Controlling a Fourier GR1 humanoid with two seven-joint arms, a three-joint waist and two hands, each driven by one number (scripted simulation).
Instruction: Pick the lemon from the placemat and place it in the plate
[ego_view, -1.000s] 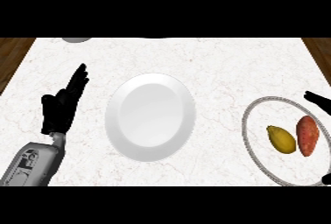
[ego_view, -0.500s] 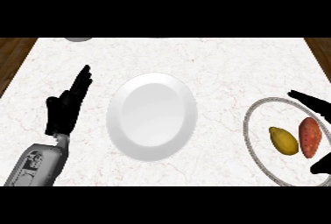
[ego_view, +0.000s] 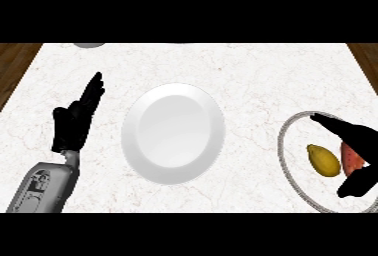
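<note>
A yellow lemon (ego_view: 323, 160) lies on a round white placemat with a grey rim (ego_view: 285, 150) at the right. Right of the lemon lies a reddish oval item (ego_view: 351, 161). My right hand (ego_view: 356, 137) comes in from the right edge over the placemat and is open. Its fingers stretch above the reddish item and its thumb (ego_view: 357, 183) hangs below it, partly hiding it. The hand is just right of the lemon and does not touch it. A white plate (ego_view: 173, 132) sits in the middle of the counter with nothing on it. My left hand (ego_view: 75, 120) rests open at the left, fingers up.
The counter is white marble, with a wooden floor showing at both far corners. A small grey object (ego_view: 90, 45) peeks in at the far left edge. Bare marble separates the plate from the placemat.
My right hand has moved further left over the placemat, now spanning the reddish item and nearing the lemon. The left hand has hardly shifted.
</note>
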